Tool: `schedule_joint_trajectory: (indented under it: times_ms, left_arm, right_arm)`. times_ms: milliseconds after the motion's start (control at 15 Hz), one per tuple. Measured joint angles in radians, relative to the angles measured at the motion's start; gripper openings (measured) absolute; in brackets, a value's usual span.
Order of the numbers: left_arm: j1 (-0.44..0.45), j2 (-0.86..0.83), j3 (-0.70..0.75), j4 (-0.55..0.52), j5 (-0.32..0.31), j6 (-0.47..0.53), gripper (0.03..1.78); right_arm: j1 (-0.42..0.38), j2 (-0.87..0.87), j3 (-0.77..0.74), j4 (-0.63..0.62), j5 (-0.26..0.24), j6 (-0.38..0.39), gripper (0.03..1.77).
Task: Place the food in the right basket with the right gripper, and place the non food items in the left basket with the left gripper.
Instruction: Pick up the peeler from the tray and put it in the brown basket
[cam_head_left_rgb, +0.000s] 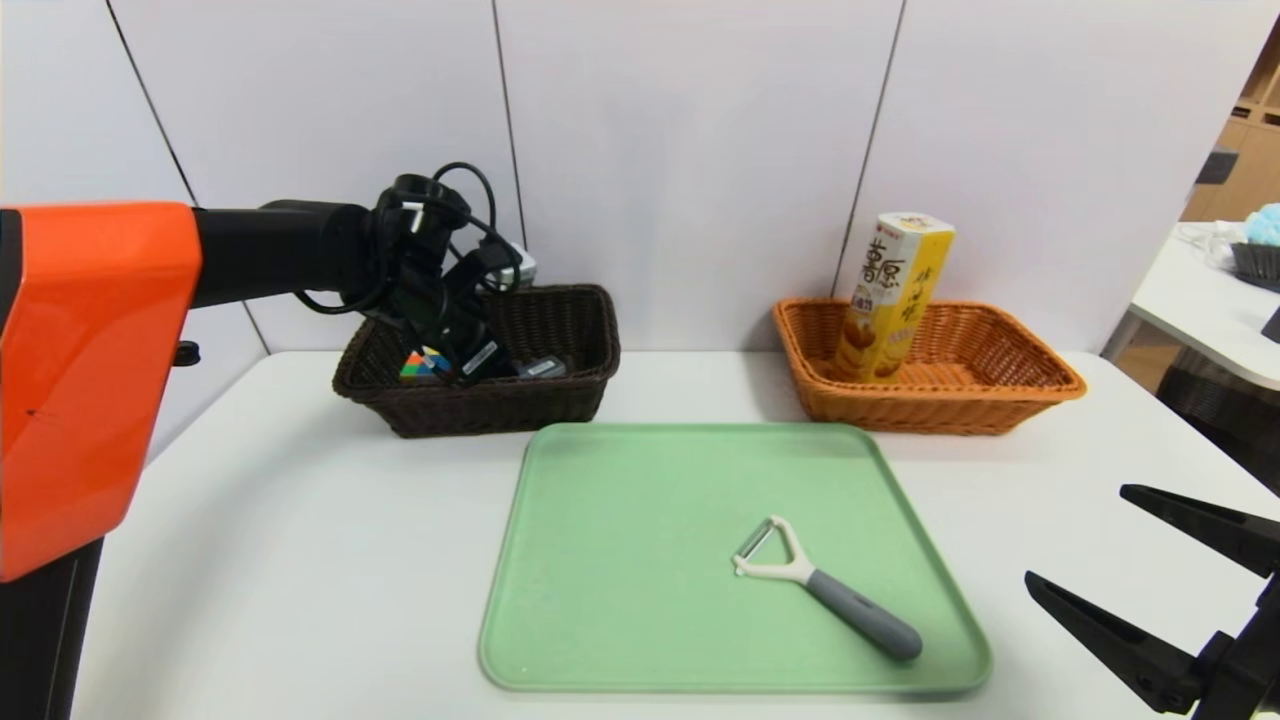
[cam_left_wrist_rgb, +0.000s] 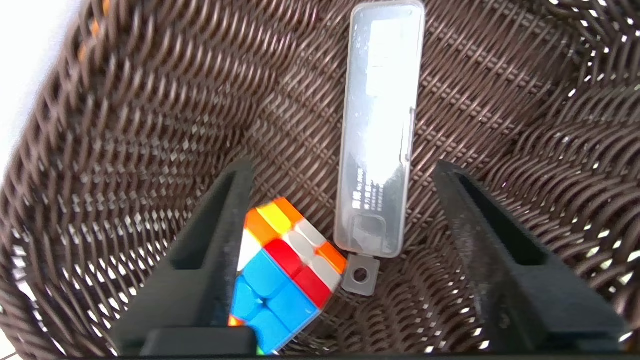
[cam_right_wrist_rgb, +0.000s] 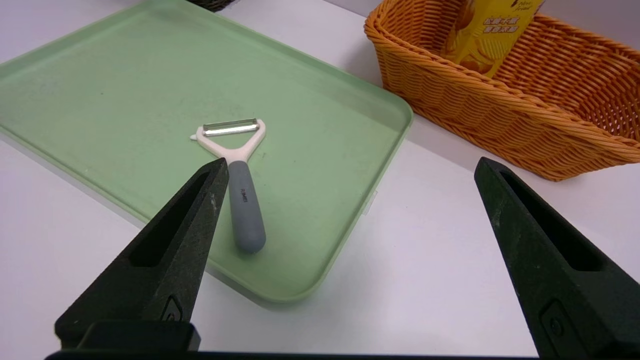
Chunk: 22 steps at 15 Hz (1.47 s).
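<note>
Two baskets stand at the far edge of the table (cam_head_left_rgb: 300, 560), dark one (cam_head_left_rgb: 560, 330) on the left, orange one (cam_right_wrist_rgb: 500, 125) on the right, with a green tray (cam_head_left_rgb: 620, 560) near and between them. Reaching down into the dark basket, the left gripper (cam_left_wrist_rgb: 345, 220) has its jaws spread; the cube (cam_left_wrist_rgb: 280, 275) lies on the weave against one finger (cam_left_wrist_rgb: 220, 240) but is not pinched, which looks like a release just made for a non-food item. Beside the cube lies a clear plastic case (cam_left_wrist_rgb: 380, 130), also loose on the basket floor. A yellow snack box (cam_head_left_rgb: 893, 295) leans upright in the orange basket, so the food seems sorted. On the tray's near right part rests a peeler (cam_head_left_rgb: 830, 585), the one item left, and being non-food it would fall to the left arm. Parked at the near right, the right gripper (cam_right_wrist_rgb: 345, 240) hangs wide apart and empty.
</note>
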Motion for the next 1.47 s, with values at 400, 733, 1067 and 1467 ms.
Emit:
schedule_joint_trajectory:
  times_ms: [400, 733, 1067, 1467]
  left_arm:
    - [-0.031, -0.131, 0.001, -0.008, -0.004, -0.011, 1.53]
    - [-0.102, -0.327, 0.005, 0.011, -0.004, -0.057, 1.61]
    - [-0.280, -0.502, 0.010, 0.301, 0.016, -0.351, 1.66]
    - [-0.505, -0.572, 0.013, 0.480, 0.055, -0.851, 1.67]
  right_arm:
    - [0.000, -0.002, -0.001, -0.001, -0.001, 0.000, 1.69]
    - [0.000, -0.002, -0.003, 0.000, -0.001, -0.001, 1.69]
    - [0.000, -0.004, -0.003, -0.001, -0.006, -0.001, 1.69]
    - [0.000, -0.012, -0.001, 0.000, -0.009, -0.001, 1.69]
